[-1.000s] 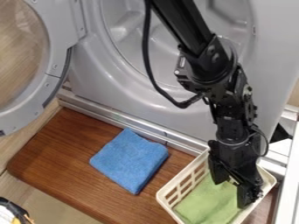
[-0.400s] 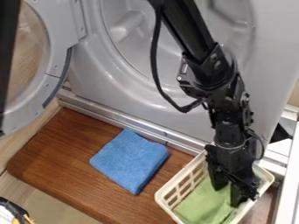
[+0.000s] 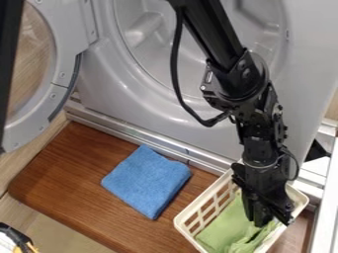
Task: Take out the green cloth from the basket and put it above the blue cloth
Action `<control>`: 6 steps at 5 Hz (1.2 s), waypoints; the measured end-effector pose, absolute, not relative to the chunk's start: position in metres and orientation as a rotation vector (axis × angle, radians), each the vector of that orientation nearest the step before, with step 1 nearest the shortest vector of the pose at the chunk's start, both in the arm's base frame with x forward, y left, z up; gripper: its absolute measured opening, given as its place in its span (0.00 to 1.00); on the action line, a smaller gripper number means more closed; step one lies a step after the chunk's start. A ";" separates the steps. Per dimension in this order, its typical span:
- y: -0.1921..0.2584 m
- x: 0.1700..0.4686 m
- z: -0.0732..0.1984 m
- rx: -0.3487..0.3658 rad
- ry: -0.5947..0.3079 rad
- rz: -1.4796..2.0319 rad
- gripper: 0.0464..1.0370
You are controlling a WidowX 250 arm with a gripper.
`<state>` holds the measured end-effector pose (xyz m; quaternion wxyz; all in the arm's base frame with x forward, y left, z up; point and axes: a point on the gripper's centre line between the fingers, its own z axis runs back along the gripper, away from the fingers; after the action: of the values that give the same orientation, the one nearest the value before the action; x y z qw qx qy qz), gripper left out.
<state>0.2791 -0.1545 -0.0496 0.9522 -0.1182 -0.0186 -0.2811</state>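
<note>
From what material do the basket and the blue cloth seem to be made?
The basket looks like cream plastic, smooth, with moulded openings. The blue cloth seems a soft, matte textile, possibly microfibre, judging by its fuzzy surface and rounded folded edges.

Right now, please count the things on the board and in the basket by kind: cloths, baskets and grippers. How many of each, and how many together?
Cloths: 2 (blue cloth, green cloth)
Baskets: 1 (white basket)
Grippers: 1 (black gripper)
Total: 4
</note>
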 end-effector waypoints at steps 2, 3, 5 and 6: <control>-0.153 0.276 -0.052 -0.238 -0.033 -0.569 0.00; -0.157 0.276 -0.043 -0.228 -0.026 -0.614 0.00; -0.161 0.285 -0.007 -0.193 -0.108 -0.671 0.00; -0.157 0.279 0.013 -0.190 -0.140 -0.680 0.00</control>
<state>0.2790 -0.1573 0.0127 0.9360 -0.0928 -0.0683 -0.3327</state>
